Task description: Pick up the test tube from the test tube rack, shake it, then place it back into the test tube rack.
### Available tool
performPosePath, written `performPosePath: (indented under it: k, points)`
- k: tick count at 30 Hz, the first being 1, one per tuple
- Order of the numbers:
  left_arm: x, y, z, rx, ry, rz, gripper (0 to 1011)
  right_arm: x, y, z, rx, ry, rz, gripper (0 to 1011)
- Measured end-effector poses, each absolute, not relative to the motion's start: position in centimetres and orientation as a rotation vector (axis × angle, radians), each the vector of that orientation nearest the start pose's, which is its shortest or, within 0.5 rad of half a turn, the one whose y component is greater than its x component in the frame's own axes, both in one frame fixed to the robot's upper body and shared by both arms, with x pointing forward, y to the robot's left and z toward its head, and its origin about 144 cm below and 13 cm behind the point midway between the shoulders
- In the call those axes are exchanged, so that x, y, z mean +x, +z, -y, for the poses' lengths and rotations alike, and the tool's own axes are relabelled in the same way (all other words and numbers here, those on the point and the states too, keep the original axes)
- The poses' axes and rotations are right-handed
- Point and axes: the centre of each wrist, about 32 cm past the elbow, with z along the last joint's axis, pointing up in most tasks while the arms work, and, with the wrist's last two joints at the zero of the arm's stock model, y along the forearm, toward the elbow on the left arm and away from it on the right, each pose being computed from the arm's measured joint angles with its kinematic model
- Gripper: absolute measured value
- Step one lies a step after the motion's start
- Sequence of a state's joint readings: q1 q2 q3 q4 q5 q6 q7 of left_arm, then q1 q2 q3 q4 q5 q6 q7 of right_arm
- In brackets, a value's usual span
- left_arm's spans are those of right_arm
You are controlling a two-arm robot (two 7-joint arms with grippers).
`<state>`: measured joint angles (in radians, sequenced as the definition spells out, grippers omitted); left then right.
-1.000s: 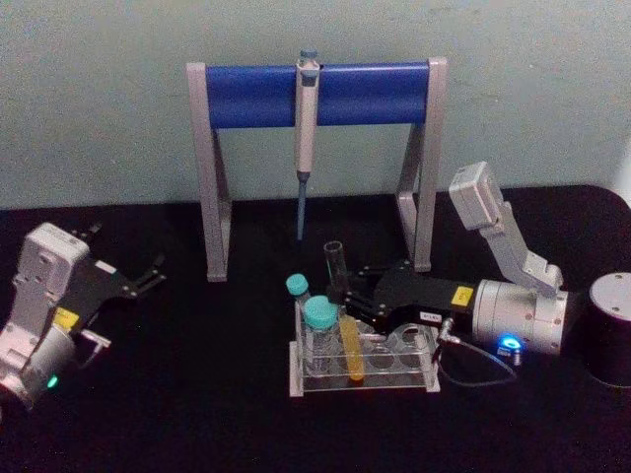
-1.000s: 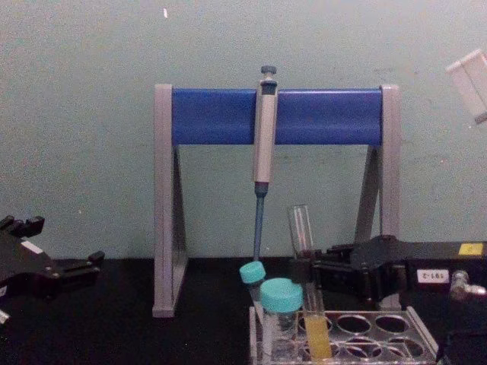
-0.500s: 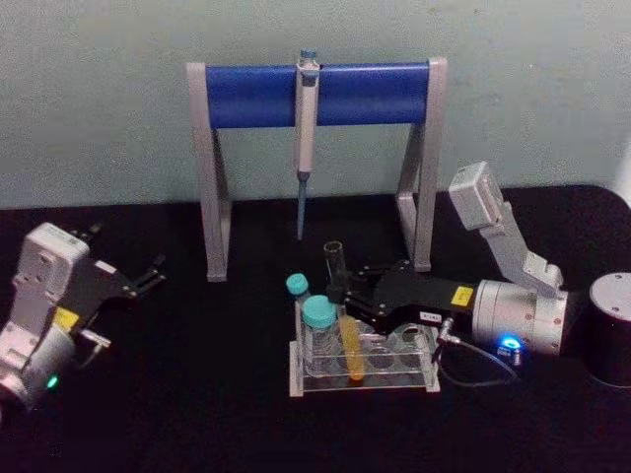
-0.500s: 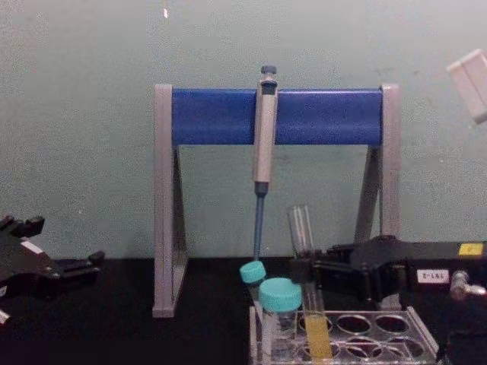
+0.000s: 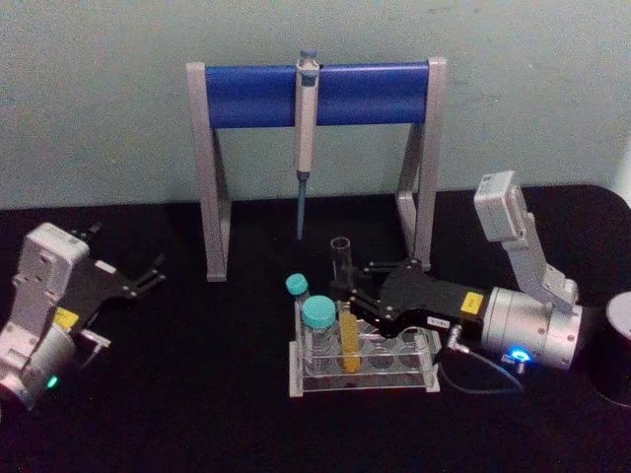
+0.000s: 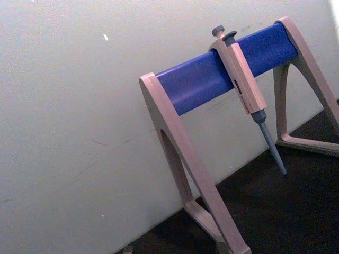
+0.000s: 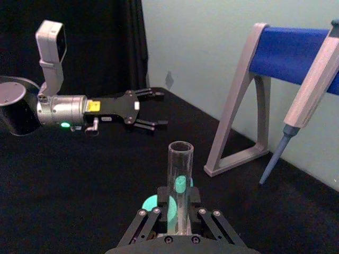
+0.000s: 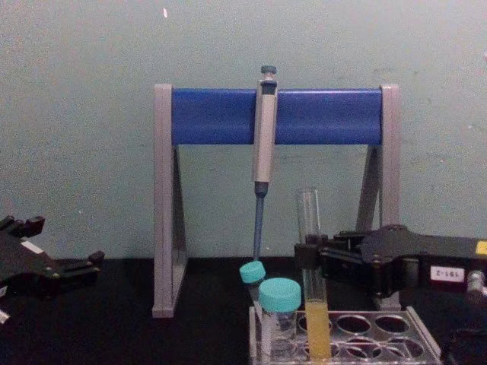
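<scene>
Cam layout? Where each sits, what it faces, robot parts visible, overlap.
Head: high, facing down at the test tube rack; right tool shut on the test tube, left tool open.
Chest: low, facing across the table; both tools from the side.
Left wrist: faces the pipette stand and wall.
Right wrist: faces along its tool, past the test tube, to the left tool.
Shared: all four show the pipette stand.

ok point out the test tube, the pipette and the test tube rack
test tube (image 8: 313,283), chest view, clear glass above the yellow liquid
pipette (image 8: 264,148), chest view, grey body
test tube rack (image 5: 399,379), head view, clear front wall
</scene>
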<state>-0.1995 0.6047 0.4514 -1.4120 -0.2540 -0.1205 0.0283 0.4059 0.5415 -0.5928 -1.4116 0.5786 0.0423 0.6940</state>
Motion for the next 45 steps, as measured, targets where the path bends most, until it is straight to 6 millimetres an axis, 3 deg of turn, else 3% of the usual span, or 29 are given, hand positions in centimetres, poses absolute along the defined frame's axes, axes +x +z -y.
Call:
performPosePath:
  k: [15,32,45]
  points:
    - [48.9,114.0,-31.0,0.305,1.248,0.285,1001,51.4,118.4,25.9,-0.053,-0.513,0.017,229]
    - [48.9,114.0,-31.0,0.304,1.248,0.285,1001,50.6,122.1,26.4,0.003,-0.656,0.078,229]
    - [48.9,114.0,-31.0,0.304,1.248,0.285,1001,50.8,122.2,26.1,0.021,-0.811,0.093,229]
